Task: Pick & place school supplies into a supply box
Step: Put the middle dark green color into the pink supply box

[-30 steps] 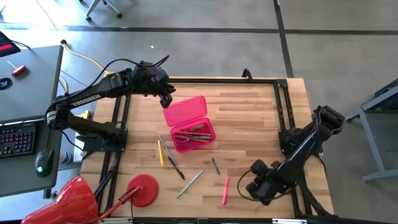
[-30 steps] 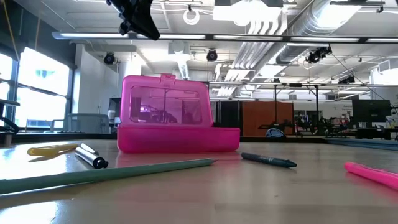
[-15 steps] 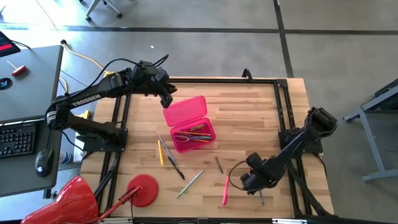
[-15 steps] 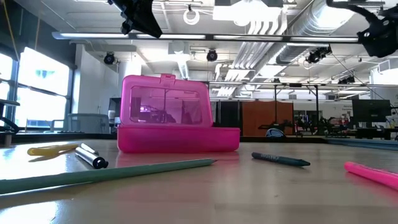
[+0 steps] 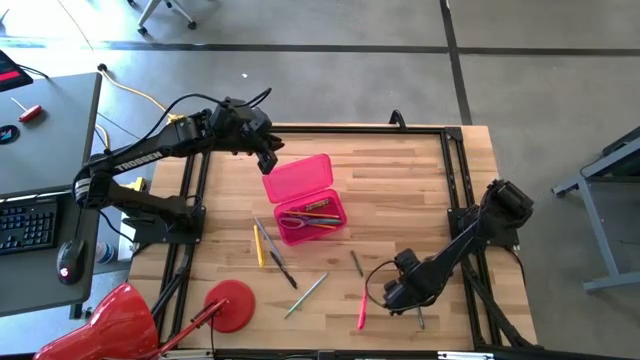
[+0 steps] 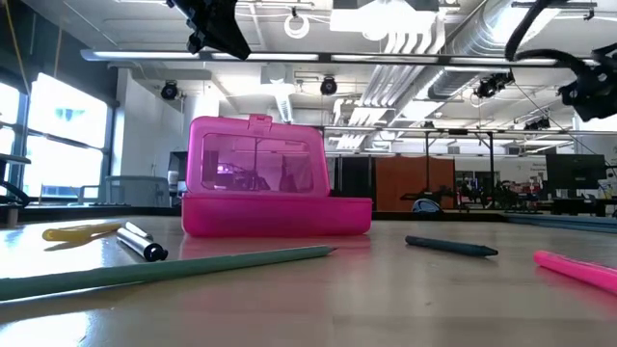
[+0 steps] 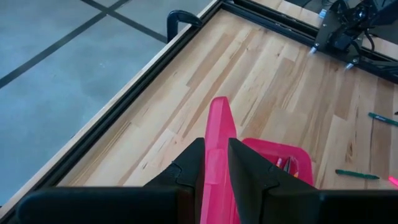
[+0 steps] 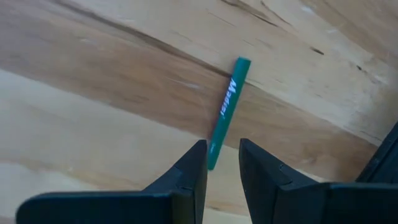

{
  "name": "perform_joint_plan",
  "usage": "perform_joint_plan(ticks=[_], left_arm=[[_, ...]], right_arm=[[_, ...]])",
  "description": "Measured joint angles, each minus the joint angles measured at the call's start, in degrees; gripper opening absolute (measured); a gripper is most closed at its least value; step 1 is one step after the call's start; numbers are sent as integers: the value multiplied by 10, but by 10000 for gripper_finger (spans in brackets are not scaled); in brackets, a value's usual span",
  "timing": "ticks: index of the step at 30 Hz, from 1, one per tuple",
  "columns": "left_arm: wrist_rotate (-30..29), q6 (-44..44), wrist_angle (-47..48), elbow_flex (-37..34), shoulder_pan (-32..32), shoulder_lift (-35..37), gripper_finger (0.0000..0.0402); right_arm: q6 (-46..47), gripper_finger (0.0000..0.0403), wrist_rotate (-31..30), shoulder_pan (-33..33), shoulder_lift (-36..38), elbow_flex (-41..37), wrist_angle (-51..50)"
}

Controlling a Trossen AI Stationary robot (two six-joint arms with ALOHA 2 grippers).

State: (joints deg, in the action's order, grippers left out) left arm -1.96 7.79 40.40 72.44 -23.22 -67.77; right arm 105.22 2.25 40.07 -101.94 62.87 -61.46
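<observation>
The pink supply box [image 5: 312, 217] sits open mid-table with several pens inside, and its lid [image 5: 298, 177] stands up at the far side. My left gripper [image 5: 268, 162] is part open above that lid. My right gripper [image 5: 392, 293] hovers near the table's near right part, just above the wood. Its fingers are a narrow gap apart and touch nothing. A dark green pen [image 8: 225, 106] lies flat just ahead of it, also seen in the high view [image 5: 356, 263] and the low view [image 6: 451, 247]. My left gripper hovers well above the lid's free upper edge [image 7: 217, 127] with nothing between its two fingers, near the lid's left end. It comes slanting down from the far left, with the fingers clear of the edge. The lid stands raised and the box's base rests on the table.
On the near part of the table lie a pink pen [image 5: 362, 306], a pale pencil [image 5: 306, 294], and yellow and dark pens [image 5: 266, 252]. A red disc with a stick handle [image 5: 230, 303] sits near the left corner. A thin grey stick [image 5: 420, 318] lies by my right gripper. Black rails [image 5: 452, 200] border the table.
My right gripper has come down nearer the table. The green pen has shifted a little toward the table's right edge.
</observation>
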Motion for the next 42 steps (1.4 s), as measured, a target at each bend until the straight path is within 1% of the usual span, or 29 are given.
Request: perform_joint_plan(ticks=[10, 13, 16, 19, 22, 25, 29, 31, 32, 35, 37, 39, 42], left_arm=[[0, 0, 0, 0, 0, 0, 101], [0, 0, 0, 0, 0, 0, 101], [0, 0, 0, 0, 0, 0, 101], [0, 0, 0, 0, 0, 0, 101], [0, 0, 0, 0, 0, 0, 101], [-1, 0, 0, 0, 0, 0, 101], [-1, 0, 0, 0, 0, 0, 101], [-1, 0, -2, 0, 0, 0, 101], [-3, 0, -4, 0, 0, 0, 101], [-5, 0, -6, 0, 0, 0, 101], [-6, 0, -13, 0, 0, -3, 101], [-6, 0, -15, 0, 0, -6, 101], [-12, -4, -30, 0, 0, -17, 101]], right_arm=[[0, 71, -2, -11, -21, -5, 5], [14, 71, 7, -11, -21, -33, 28], [27, 71, 26, -11, -16, -67, 81], [15, 71, 17, -11, -14, -91, 118], [2, 68, 4, -10, -11, -99, 129], [-32, 51, -1, -10, -10, -98, 128], [-75, 10, -13, -14, -1, -88, 128], [-82, 8, -15, -20, 14, -79, 117], [-88, 12, -22, -24, 19, -76, 116], [-122, 16, -94, -42, 47, -47, 121], [-159, 9, -143, -57, 62, -38, 107], [-219, 4, -188, -83, 74, -27, 111], [-334, 8, -232, -140, 82, -2, 143]])
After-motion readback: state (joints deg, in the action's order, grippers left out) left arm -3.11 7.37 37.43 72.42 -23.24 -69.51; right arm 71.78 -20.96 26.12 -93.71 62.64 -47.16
